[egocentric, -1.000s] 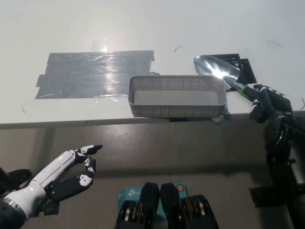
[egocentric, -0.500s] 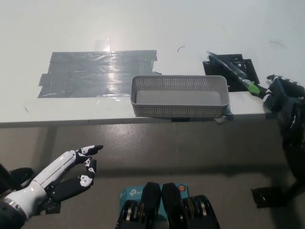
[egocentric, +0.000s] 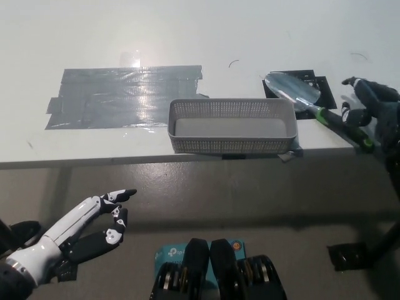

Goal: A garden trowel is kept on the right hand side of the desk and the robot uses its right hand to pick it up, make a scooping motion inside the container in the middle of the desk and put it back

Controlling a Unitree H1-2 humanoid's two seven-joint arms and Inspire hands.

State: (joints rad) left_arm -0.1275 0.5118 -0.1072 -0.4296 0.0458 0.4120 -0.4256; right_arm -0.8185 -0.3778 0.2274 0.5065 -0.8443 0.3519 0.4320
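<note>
Trowel (egocentric: 291, 88) down at the right of the frame, right hand (egocentric: 369, 107) at its handle

Its blade lies on the black mat (egocentric: 325, 86) just beside the basket (egocentric: 231, 145) in the middle, and its handle runs lower right under the black hand (gripping or only hovering, I cannot tell). So this is probably either the pick-up or the put-back, and one picture cannot settle which. The white left hand (egocentric: 87, 228) rests spread and empty at lower left.

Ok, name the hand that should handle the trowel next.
Right. The black right hand is at the handle of the trowel, on the right of the desk. The white left hand rests low on the left, below the desk edge, with the container between it and the trowel.
</note>
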